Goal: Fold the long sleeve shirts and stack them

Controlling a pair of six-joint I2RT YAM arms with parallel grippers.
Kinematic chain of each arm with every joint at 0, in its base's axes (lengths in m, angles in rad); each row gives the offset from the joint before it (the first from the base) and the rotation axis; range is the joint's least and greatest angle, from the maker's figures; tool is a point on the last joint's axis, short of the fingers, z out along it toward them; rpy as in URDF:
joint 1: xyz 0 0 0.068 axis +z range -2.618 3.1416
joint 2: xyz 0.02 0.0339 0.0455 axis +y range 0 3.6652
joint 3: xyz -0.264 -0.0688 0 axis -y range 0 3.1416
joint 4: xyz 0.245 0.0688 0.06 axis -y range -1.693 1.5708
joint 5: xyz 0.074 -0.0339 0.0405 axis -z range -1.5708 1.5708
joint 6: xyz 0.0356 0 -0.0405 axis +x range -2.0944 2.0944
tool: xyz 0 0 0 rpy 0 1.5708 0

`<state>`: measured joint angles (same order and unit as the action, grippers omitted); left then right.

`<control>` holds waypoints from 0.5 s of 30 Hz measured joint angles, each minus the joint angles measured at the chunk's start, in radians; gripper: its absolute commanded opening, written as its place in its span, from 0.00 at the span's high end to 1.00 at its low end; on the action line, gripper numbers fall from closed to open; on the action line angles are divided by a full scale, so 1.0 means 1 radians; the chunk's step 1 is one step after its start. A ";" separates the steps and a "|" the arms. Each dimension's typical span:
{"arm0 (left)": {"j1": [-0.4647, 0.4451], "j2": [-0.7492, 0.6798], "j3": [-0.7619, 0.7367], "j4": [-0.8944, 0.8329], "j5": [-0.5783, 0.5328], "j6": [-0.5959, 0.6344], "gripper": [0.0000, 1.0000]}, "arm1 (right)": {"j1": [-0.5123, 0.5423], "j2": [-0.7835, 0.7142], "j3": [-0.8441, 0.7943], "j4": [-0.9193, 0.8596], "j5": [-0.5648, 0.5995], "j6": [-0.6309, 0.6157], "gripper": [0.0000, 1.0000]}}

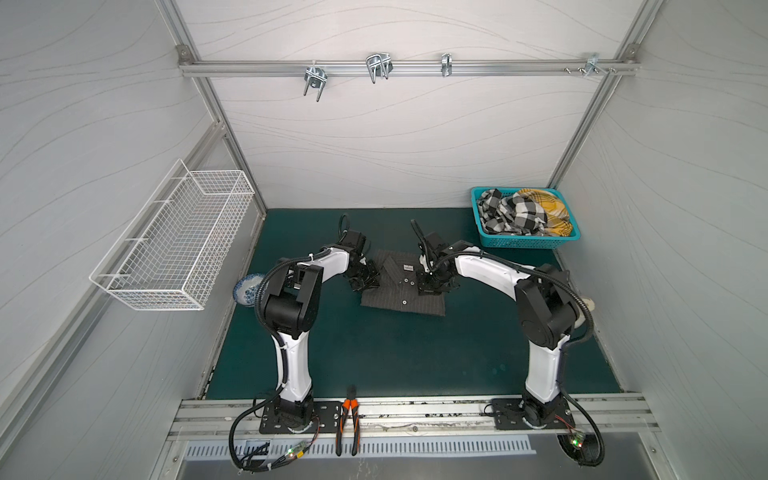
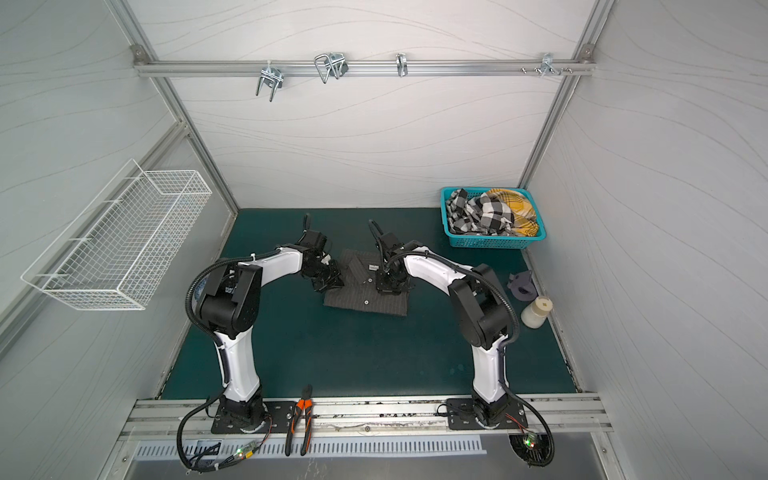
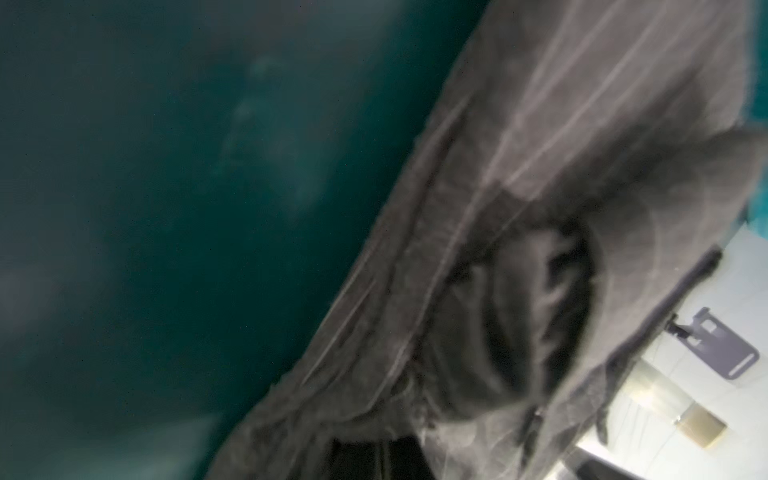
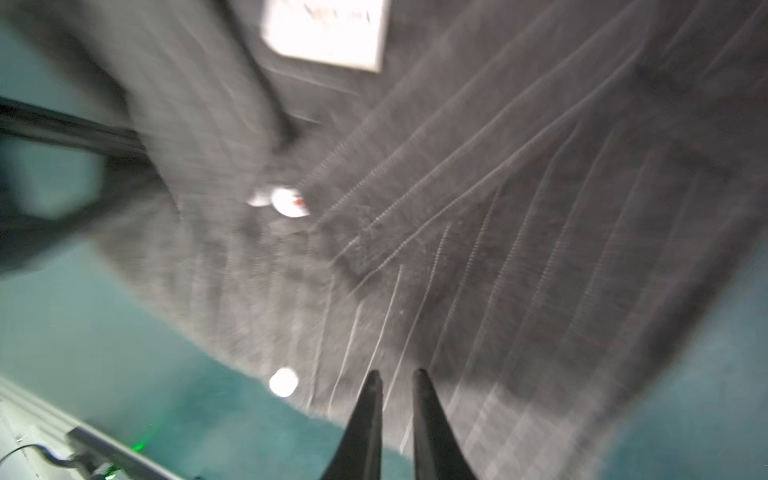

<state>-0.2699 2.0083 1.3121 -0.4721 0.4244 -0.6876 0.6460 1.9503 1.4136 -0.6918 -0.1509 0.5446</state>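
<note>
- We see a dark green mat (image 1: 395,357) filling the lower middle of both top views, boxed in by pale panelled walls (image 1: 374,145).
- A metal rail (image 1: 415,66) with hooks crosses the upper part. A white wire basket (image 1: 178,241) hangs at the left.
- A teal basket (image 1: 528,243) of checked clothes sits at the mat's upper right corner. Pliers (image 1: 347,419) lie on the front rail at the bottom.
- The folded grey pinstriped shirt (image 1: 386,299) lies flat at the centre of the mat, collar toward the top of the frame.
- Both arms bend inward over it. The left gripper (image 1: 365,284) is closed at the shirt's left edge; we cannot tell whether it pinches cloth.
- The right gripper (image 4: 397,374) points down on the shirt's right half, its fingers (image 4: 370,415) narrow with a slim gap between the tips.
</note>
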 measured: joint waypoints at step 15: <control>-0.096 -0.248 -0.261 -0.038 -0.060 -0.032 0.78 | -0.051 -0.139 -0.261 0.083 -0.026 0.008 0.78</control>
<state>-0.3656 1.7603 1.0508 -0.5102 0.3641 -0.7197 0.5945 1.8114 1.1530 -0.6086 -0.1764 0.5529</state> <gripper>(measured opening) 0.156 0.185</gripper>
